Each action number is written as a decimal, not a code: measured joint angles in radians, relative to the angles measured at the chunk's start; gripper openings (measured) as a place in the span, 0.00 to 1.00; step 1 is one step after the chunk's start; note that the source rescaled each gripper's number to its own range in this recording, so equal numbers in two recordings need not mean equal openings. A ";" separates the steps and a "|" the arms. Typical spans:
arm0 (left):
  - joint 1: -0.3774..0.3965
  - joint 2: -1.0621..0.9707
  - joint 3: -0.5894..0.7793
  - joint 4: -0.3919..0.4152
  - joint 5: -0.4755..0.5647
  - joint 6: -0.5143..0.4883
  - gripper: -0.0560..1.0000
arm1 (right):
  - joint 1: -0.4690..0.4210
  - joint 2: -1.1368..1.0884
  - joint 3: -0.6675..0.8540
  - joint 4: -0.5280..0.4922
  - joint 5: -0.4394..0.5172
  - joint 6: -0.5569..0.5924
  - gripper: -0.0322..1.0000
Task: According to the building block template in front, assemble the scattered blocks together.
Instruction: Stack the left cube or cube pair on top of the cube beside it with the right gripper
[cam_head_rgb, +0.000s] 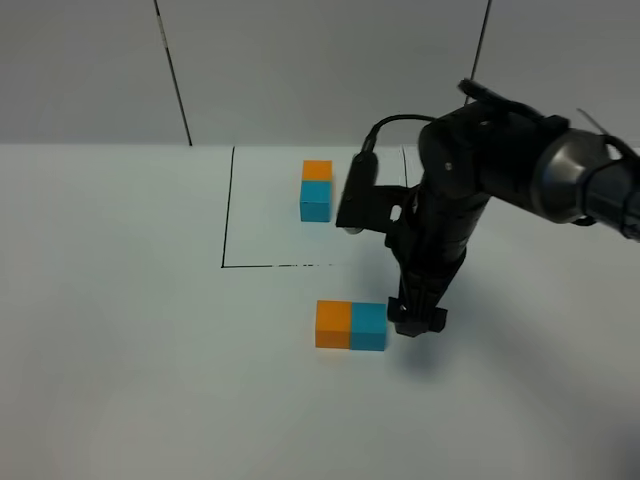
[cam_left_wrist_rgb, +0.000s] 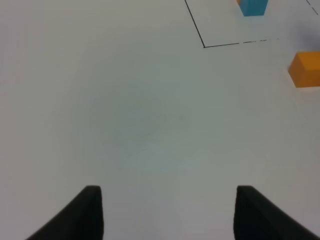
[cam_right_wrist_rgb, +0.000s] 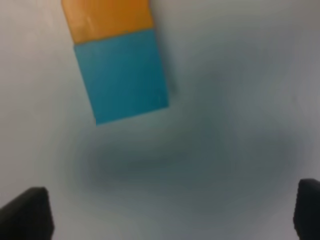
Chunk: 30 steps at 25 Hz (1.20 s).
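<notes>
The scattered orange block (cam_head_rgb: 333, 324) and cyan block (cam_head_rgb: 368, 327) lie side by side and touching on the white table, orange on the left. The template (cam_head_rgb: 316, 190), an orange cube behind a cyan cube, stands inside the black outline at the back. My right gripper (cam_head_rgb: 418, 322) hangs low just right of the cyan block, apart from it. In the right wrist view it (cam_right_wrist_rgb: 167, 215) is open and empty, with the cyan block (cam_right_wrist_rgb: 122, 75) and orange block (cam_right_wrist_rgb: 107, 17) ahead. My left gripper (cam_left_wrist_rgb: 167, 215) is open and empty over bare table; the orange block (cam_left_wrist_rgb: 306, 69) and the template's cyan cube (cam_left_wrist_rgb: 252, 7) show far off.
A black outline (cam_head_rgb: 225, 220) is drawn on the table around the template; its corner shows in the left wrist view (cam_left_wrist_rgb: 204, 46). The right arm with its cable (cam_head_rgb: 470, 170) reaches in from the right. The left arm is out of the exterior view.
</notes>
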 joint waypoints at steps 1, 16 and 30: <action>0.000 0.000 0.000 0.000 0.000 0.000 0.27 | 0.009 0.020 -0.009 0.000 0.006 -0.011 0.91; 0.000 0.000 0.000 0.000 0.000 0.000 0.27 | 0.102 0.164 -0.107 0.013 -0.016 -0.104 0.85; 0.000 0.000 0.000 0.000 0.000 0.000 0.27 | 0.109 0.252 -0.133 0.053 -0.028 -0.104 0.80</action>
